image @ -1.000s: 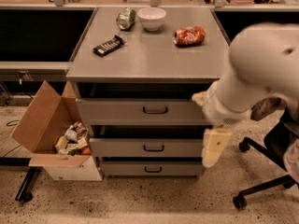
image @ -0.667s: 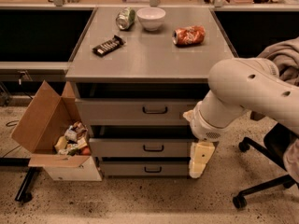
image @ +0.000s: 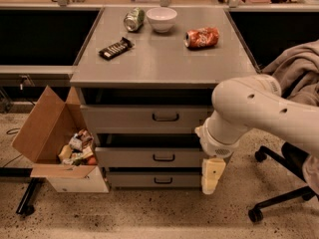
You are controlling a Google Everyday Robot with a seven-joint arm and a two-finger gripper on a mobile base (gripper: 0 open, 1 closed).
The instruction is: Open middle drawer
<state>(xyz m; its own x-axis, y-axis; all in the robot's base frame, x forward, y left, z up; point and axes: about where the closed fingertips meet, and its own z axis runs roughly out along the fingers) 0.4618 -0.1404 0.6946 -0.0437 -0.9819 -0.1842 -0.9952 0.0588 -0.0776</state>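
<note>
The middle drawer is a grey front with a small dark loop handle, between a taller top drawer and a shorter bottom drawer. A dark gap shows above each front. My gripper hangs fingers-down from the cream arm at the right end of the drawer fronts, level with the middle and bottom drawers and right of the handle. It holds nothing that I can see.
An open cardboard box of snacks stands on the floor at the left. An office chair with cloth is at the right. The cabinet top carries a can, a white bowl, a red crushed can and a dark bar.
The arm has moved down. The gripper moved down to the right end of the lower drawer fronts. The drawers have not moved.
</note>
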